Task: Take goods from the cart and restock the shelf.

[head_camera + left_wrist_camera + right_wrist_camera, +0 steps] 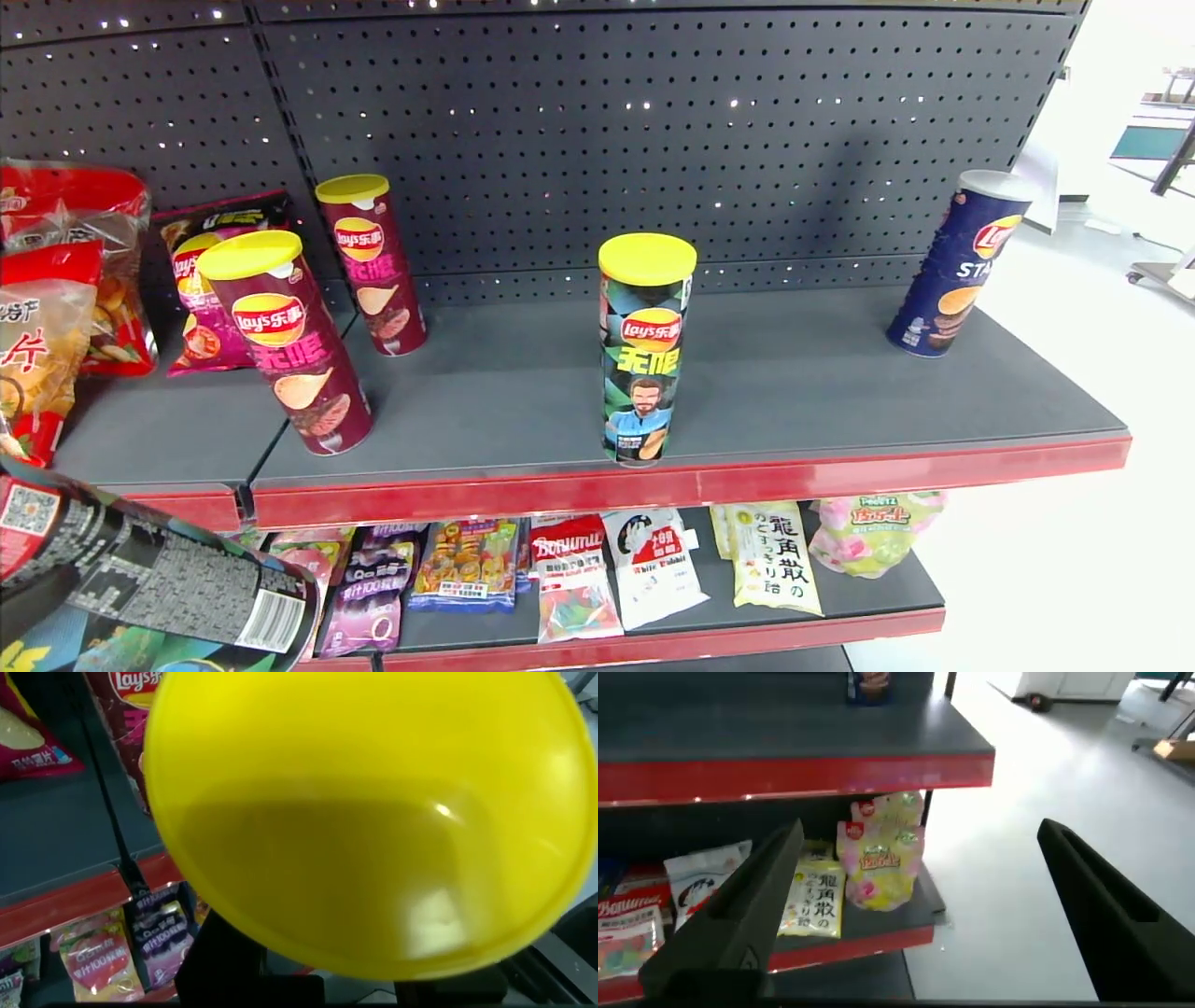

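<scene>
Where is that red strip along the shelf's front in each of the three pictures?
Head view: red strip runs across the middle, just below the green can.
Left wrist view: red strip slants beside the held can.
Right wrist view: red strip lies beyond the open pincer.
Shared landmark: snack bags just beneath it.

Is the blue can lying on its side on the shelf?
No, the blue can stands upright near the shelf's right end.

chip can (159,588) cut off at the head view's lower-left corner; blue can (868,683) cropped to its base in right wrist view.
</scene>
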`<state>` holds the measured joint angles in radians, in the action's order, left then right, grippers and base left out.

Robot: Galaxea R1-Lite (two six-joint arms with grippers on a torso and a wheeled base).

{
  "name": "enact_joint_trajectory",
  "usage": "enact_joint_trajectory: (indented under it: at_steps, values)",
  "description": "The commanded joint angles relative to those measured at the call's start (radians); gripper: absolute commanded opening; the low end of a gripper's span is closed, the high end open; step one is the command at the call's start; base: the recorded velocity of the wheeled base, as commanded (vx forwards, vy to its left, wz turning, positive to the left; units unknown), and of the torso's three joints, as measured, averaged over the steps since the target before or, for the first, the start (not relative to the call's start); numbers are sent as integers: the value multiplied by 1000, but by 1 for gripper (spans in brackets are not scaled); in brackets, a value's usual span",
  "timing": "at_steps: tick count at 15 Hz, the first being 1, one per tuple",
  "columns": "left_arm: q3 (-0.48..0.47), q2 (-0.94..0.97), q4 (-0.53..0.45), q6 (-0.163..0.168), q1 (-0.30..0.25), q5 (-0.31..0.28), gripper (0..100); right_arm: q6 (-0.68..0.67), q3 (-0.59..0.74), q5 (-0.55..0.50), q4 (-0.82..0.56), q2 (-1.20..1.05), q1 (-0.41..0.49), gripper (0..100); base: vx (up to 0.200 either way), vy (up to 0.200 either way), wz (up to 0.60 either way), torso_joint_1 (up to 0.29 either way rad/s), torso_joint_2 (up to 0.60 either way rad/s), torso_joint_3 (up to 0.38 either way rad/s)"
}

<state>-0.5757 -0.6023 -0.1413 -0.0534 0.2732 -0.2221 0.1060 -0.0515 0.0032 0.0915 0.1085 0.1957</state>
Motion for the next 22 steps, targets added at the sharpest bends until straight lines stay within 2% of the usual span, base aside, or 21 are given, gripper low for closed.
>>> enact_joint_trajectory:
  at_steps: [1, 2, 4, 6, 8, 10, 11, 12, 13, 14, 15, 18, 22]
  values:
    - [22, 18, 2, 0, 0, 15, 0, -22, 44, 14, -42, -1, -15, 100, 0, 0, 0, 0, 0, 0]
    - [24, 18, 9, -2, 0, 23, 0, -23, 44, 52, -42, 19, -71, 100, 0, 0, 0, 0, 0, 0]
    - [28, 26, 12, -2, 0, 23, 0, -20, 44, 50, -44, 5, -174, 100, 0, 0, 0, 0, 0, 0]
    - [28, 36, 12, -2, 0, 23, 0, -34, 44, -9, -41, -73, -180, 100, 0, 0, 0, 0, 0, 0]
    - [30, 47, 12, -2, 0, 23, 0, -104, 48, -126, -35, -109, -196, 100, 0, 0, 0, 0, 0, 0]
    - [43, 73, 12, 0, 0, 23, 0, -26, 47, -118, -35, -109, -197, 100, 0, 0, 0, 0, 0, 0]
    - [43, 78, 12, 0, 0, 23, 0, -29, 44, -114, -45, -109, -196, 100, 0, 0, 0, 0, 0, 0]
    - [42, 79, 12, -2, 0, 23, 0, -94, 44, -137, -47, -107, -194, 100, 0, 0, 0, 0, 0, 0]
    - [37, 76, 14, -5, 0, 23, 0, -127, 44, -193, -45, -109, -196, 100, 0, 0, 0, 0, 0, 0]
    - [36, 76, 14, -8, 1, 23, 0, -107, 44, -215, -41, -109, -196, 100, 0, 0, 0, 0, 0, 0]
    - [42, 78, 14, -9, 0, 20, 0, -52, 45, -177, -39, -109, -196, 100, 0, 0, 0, 0, 0, 0]
    - [37, 65, 15, -8, 3, 15, 0, -63, 44, 12, -47, -105, -199, 100, 0, 0, 0, 0, 0, 0]
    - [39, 73, 15, -9, 3, 14, 0, -78, 45, -31, -45, -105, -194, 100, 0, 0, 0, 0, 0, 0]
